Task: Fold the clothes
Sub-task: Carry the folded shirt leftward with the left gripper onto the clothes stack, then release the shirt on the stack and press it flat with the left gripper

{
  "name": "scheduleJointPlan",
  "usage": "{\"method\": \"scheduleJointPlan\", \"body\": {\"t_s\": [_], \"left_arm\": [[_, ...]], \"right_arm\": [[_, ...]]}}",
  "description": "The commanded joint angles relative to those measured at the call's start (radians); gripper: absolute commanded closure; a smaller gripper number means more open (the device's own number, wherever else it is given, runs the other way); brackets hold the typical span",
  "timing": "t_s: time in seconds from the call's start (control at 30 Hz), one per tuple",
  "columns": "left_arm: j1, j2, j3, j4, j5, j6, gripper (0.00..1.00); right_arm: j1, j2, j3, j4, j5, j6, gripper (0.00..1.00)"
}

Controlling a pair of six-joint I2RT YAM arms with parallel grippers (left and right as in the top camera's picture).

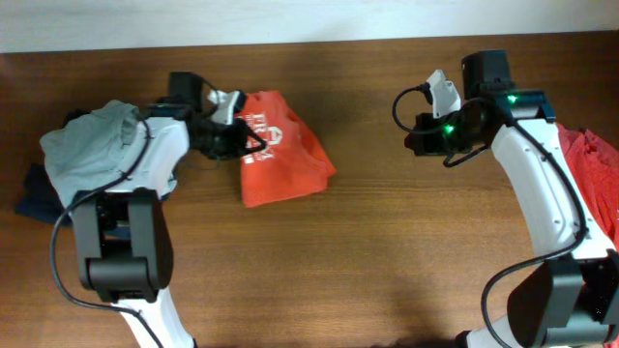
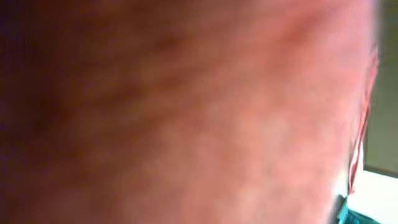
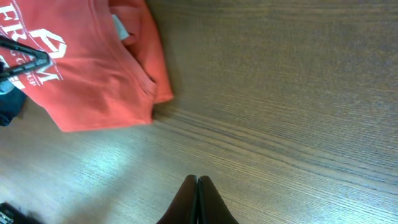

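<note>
An orange-red shirt (image 1: 287, 166) with white lettering hangs folded from my left gripper over the wooden table, left of centre. It also shows at the top left of the right wrist view (image 3: 93, 81). My left gripper (image 1: 251, 137) is at the shirt's left edge, and its thin dark fingers meet at a tip on the cloth (image 3: 45, 57). Blurred orange-red cloth (image 2: 199, 112) fills the left wrist view and hides the jaws. My right gripper (image 1: 416, 140) is shut and empty (image 3: 197, 182), above bare wood to the right of the shirt.
A grey garment (image 1: 92, 145) is heaped at the left edge, on top of a dark blue one (image 1: 32, 201). A red garment (image 1: 592, 159) lies at the right edge. The table's back edge meets a white wall (image 1: 309, 19).
</note>
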Motion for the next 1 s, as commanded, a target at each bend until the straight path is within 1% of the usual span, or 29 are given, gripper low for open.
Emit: {"method": "scheduleJointPlan", "body": {"t_s": [0.0,0.17,0.37,0.57,0.7,0.8,0.9,0.97], "left_arm": [[0.061,-0.016,0.006,0.001,-0.001,0.044,1.0],[0.151,-0.046,0.01,-0.018,0.0,0.044,0.99],[0.279,-0.143,0.013,-0.064,-0.001,0.043,0.99],[0.477,-0.272,0.013,-0.089,-0.001,0.043,0.99],[0.588,-0.29,0.013,-0.099,-0.007,0.065,1.0],[0.647,-0.274,0.013,-0.114,-0.143,0.076,0.99],[0.669,-0.257,0.013,-0.13,-0.178,0.121,1.0],[0.671,-0.246,0.013,-0.13,-0.2,0.123,0.98]], "right_arm": [[0.005,-0.001,0.004,-0.008,0.005,0.013,0.95],[0.005,-0.001,0.004,-0.03,0.005,0.013,0.96],[0.005,-0.001,0.004,-0.035,0.005,0.013,0.96],[0.005,-0.001,0.004,-0.032,0.006,0.012,0.96],[0.004,-0.001,0.004,-0.022,0.006,0.012,0.96],[0.004,-0.001,0.004,-0.017,0.006,0.012,0.96],[0.004,-0.001,0.004,-0.012,0.006,0.012,0.96],[0.004,-0.001,0.004,-0.007,0.006,0.013,0.96]]}}
